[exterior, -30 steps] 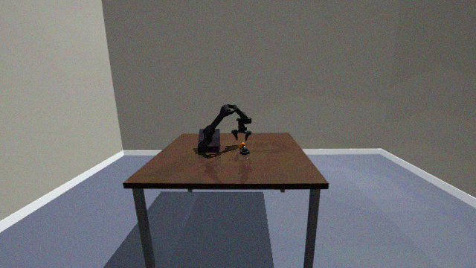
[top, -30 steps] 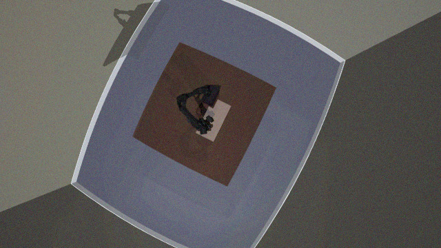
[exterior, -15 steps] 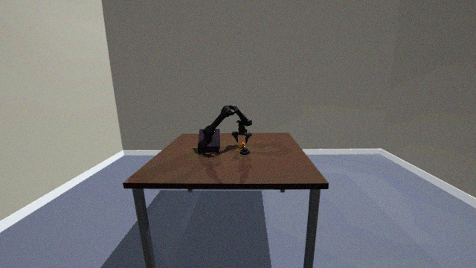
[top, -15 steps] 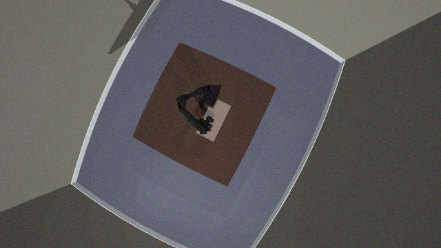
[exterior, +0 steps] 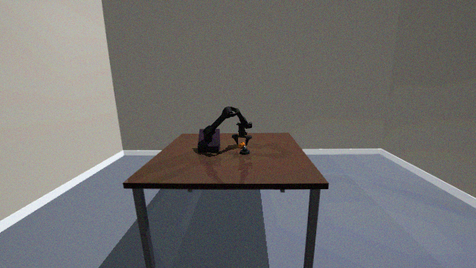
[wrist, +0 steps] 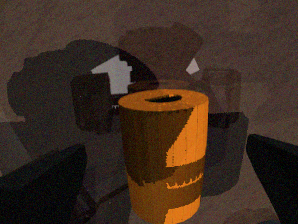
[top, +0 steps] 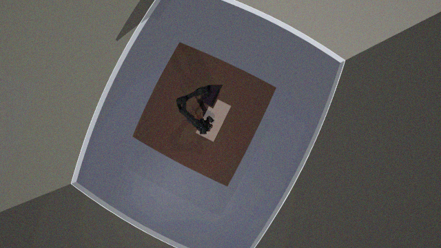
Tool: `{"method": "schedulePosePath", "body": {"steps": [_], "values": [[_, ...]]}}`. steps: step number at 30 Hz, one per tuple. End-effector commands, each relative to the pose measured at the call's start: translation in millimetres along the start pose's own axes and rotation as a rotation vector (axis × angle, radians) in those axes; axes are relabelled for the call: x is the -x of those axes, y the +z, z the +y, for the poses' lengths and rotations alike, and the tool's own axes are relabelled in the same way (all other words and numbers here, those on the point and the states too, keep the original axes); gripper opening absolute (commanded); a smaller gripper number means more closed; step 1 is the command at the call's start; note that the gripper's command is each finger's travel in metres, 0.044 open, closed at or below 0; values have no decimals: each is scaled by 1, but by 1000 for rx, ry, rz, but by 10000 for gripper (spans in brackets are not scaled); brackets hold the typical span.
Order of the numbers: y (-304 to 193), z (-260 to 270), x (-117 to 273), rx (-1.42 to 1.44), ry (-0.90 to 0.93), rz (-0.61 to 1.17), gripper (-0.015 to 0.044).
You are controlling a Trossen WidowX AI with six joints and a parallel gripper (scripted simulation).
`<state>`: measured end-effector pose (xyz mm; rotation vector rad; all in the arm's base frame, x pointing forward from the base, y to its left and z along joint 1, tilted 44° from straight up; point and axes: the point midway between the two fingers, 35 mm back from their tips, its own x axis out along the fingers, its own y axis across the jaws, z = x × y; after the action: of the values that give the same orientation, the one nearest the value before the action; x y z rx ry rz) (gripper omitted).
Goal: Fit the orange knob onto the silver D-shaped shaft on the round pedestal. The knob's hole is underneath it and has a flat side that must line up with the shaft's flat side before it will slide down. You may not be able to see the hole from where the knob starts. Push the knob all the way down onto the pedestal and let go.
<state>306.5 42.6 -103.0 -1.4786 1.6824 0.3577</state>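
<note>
The orange knob [exterior: 242, 144] [wrist: 162, 150] is a short cylinder. In the wrist view, one end face with a dark slot-like hole shows at its top; whether it lies or stands is hard to tell. My gripper [exterior: 242, 143] [wrist: 169, 149] is open and points down, with a finger on each side of the knob and gaps between. Nothing is held. The dark round pedestal [exterior: 244, 152] stands close in front of the knob in the exterior view. Its shaft is too small there to show the flat side, and the pedestal is not in the wrist view. The top view hides the knob.
The brown table [top: 165, 83] [exterior: 186, 171] carries the arm's dark base block [top: 213, 94] [exterior: 213, 139], left of the pedestal in the exterior view. A pale rectangular patch [top: 220, 120] lies beside the base in the top view. Arm shadows fall around the knob.
</note>
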Motion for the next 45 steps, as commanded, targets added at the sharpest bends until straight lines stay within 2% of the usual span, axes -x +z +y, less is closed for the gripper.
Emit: {"method": "schedulePosePath", "body": {"steps": [1,8,19,28,45], "values": [[-2,3,-7,11,2,10,414],[-2,3,-7,11,2,10,240],[-2,3,-7,11,2,10,240],[-2,3,-7,11,2,10,180],[-1,3,8,-42,2,9,179]]}}
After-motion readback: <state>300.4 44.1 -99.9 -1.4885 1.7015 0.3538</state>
